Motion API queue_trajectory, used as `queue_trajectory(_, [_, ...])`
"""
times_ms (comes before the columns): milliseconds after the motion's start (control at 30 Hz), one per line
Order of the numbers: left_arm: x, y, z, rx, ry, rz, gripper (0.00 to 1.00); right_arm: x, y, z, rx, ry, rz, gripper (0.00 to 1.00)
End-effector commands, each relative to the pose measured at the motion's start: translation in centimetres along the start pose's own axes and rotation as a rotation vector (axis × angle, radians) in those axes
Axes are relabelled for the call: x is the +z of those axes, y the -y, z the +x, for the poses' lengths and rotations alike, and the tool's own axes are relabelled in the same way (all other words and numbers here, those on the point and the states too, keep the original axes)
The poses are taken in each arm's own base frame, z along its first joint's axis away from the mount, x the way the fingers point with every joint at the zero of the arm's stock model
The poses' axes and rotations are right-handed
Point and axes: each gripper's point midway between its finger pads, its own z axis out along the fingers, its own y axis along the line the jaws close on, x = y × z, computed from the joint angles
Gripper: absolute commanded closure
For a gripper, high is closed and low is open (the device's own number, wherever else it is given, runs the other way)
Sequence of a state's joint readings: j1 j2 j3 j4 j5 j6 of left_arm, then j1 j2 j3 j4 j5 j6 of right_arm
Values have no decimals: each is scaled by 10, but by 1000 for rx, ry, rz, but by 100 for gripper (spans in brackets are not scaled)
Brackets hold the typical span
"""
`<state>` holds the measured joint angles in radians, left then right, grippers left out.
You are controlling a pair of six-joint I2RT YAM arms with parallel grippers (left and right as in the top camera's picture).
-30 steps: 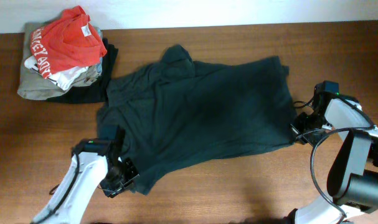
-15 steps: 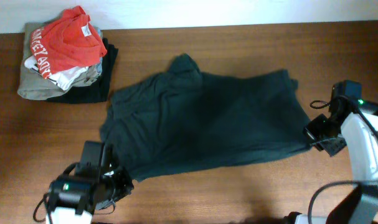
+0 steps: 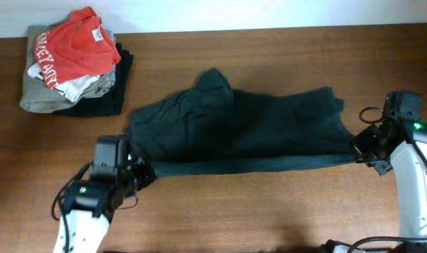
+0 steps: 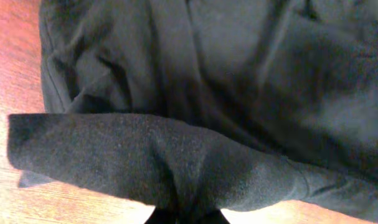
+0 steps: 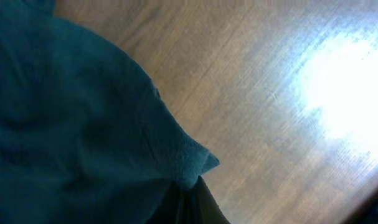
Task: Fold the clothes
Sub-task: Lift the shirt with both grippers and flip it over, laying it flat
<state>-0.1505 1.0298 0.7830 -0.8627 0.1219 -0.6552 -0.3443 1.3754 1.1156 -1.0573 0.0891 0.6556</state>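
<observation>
Both claws are mostly clear of the cloth. From above, the left claw (image 3: 144, 176) shows at the near-left corner of the dark T-shirt (image 3: 234, 133), and the right claw (image 3: 359, 147) shows at its right corner. Only the wrist cameras settle the grip. The left one shows a thick fold of dark fabric pinched between fingertips that barely poke in at the bottom edge. The right one shows a pointed corner of cloth nipped tight the same way, above bare wood. So each claw is clamped narrow on the T-shirt.

The T-shirt lies across the middle of the worktop (image 3: 269, 211), and its near edge runs in a straight line from one claw to the other. Its far side is bunched in a hump. Only plain dark cloth shows, much of it doubled over itself.

By count there is one T-shirt and two claws. There is also one pile (image 3: 93, 95) at the far left corner, only just apart. A red shirt (image 3: 69, 49) with white lettering sits on top of it, over a beige-grey garment (image 3: 37, 98). How many pieces lie underneath I cannot tell.
</observation>
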Motion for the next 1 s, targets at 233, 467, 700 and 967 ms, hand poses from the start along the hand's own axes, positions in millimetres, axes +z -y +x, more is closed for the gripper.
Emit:
queue_trajectory(233, [-147, 101, -118, 155, 431, 218, 99, -140, -58, -65, -68, 244, -311, 96])
queue_trajectory(467, [-327, 139, -136, 203, 755, 417, 99, -307, -41, -67, -95, 508, -474, 96])
queue_trajectory(700, [-445, 121, -104, 187, 962, 500, 99, -413, -5, -36, -81, 742, -626, 96])
queue_trajectory(967, [-392, 123, -151, 126, 895, 318, 99, -387, -32, -68, -77, 678, -585, 96])
